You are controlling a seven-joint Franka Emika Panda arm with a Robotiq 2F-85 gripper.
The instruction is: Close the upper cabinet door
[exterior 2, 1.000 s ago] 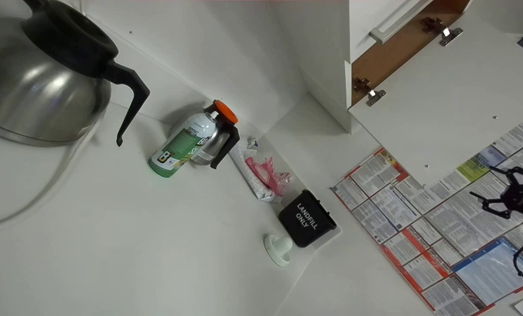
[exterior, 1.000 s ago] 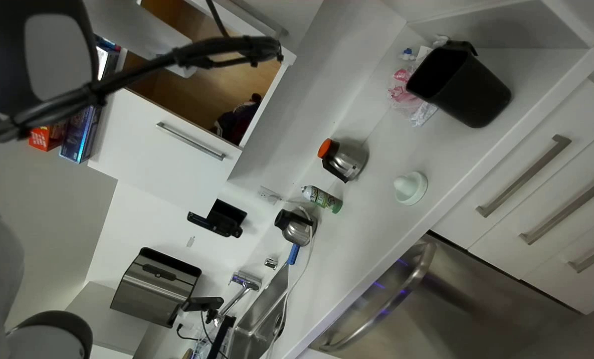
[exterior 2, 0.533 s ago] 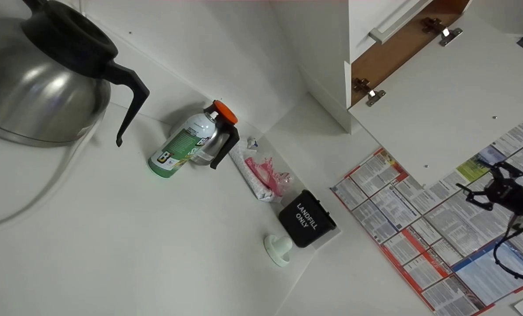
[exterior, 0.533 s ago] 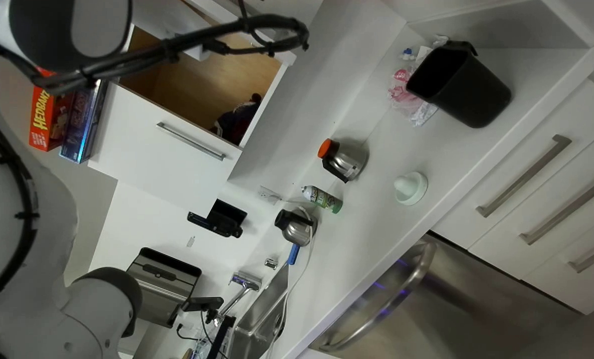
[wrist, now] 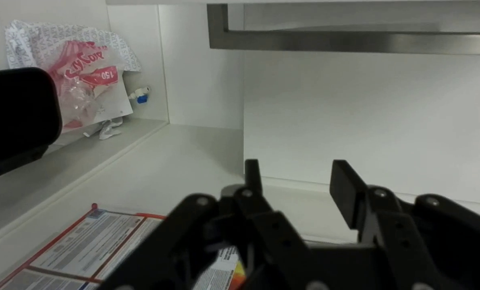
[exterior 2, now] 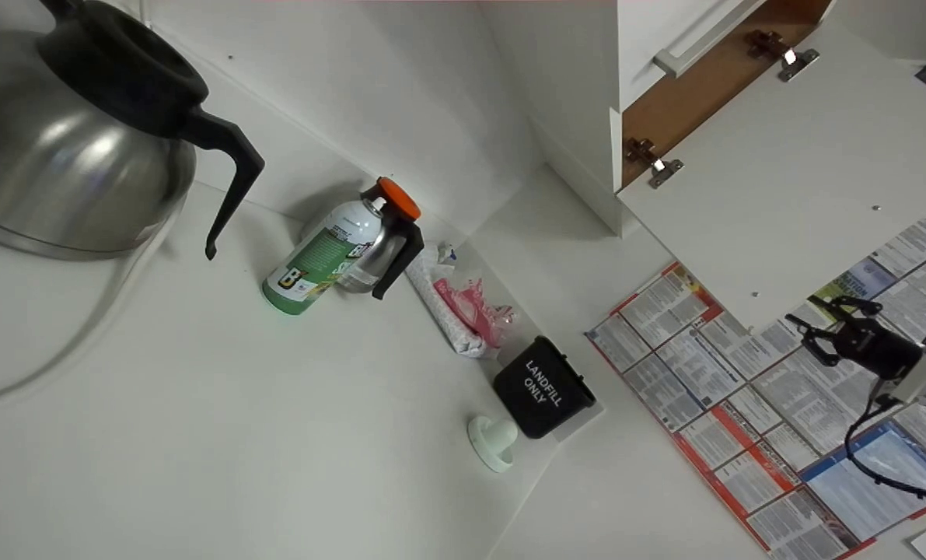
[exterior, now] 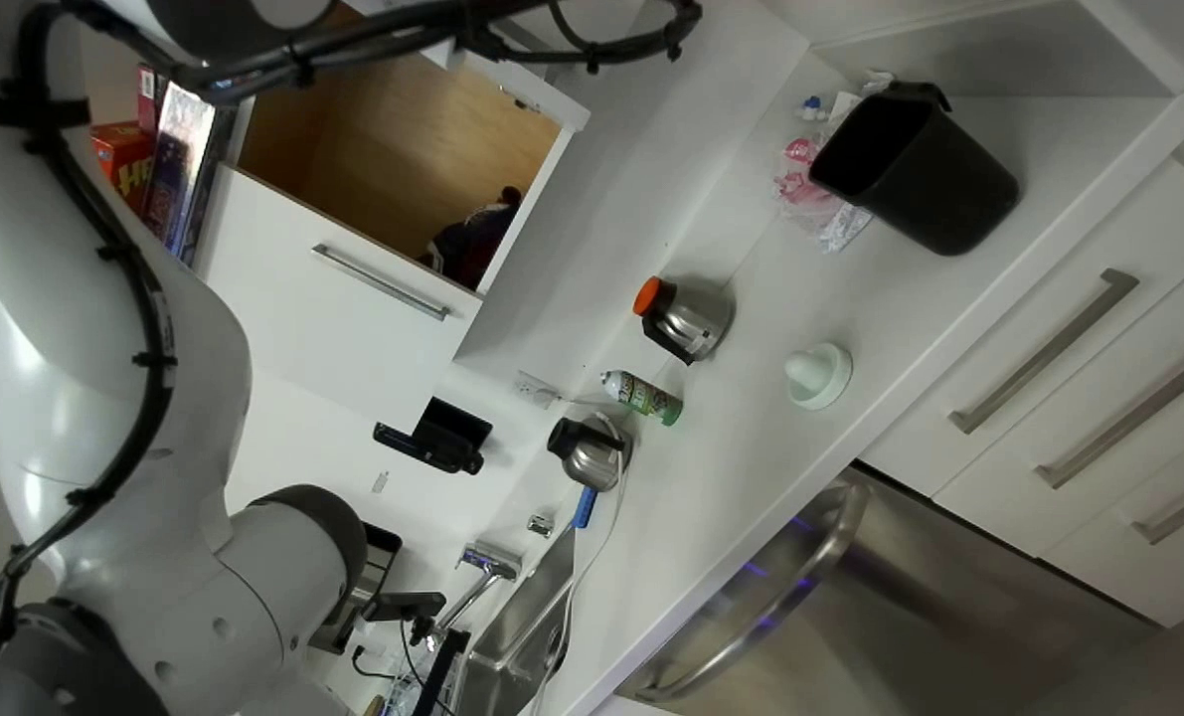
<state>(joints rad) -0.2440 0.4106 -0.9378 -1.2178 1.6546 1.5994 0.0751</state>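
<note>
The upper cabinet door [exterior 2: 789, 179] is a plain white panel, swung open on two metal hinges from the brown-lined cabinet [exterior 2: 688, 89]. In an exterior view the compartment [exterior: 403, 159] stands open, its upper part covered by my arm. My gripper [exterior 2: 803, 309] is near the door's free edge in the picture; I cannot tell if it touches. In the wrist view the gripper [wrist: 296, 177] is open with nothing between its fingers. A metal bar handle [wrist: 344, 40] crosses the top there; I cannot tell which door it belongs to.
My arm [exterior: 144, 398] fills the left of an exterior view. A neighbouring closed door [exterior: 333, 308] has a bar handle. The counter [exterior 2: 276, 428] holds a large pot [exterior 2: 74, 155], a spray can [exterior 2: 323, 257] and a black bin [exterior 2: 544, 389]. Newspaper [exterior 2: 742, 412] is beyond the counter.
The arm has swung right across the cabinet in an exterior view. The gripper has moved left toward the door's free edge. The door has not visibly moved.
</note>
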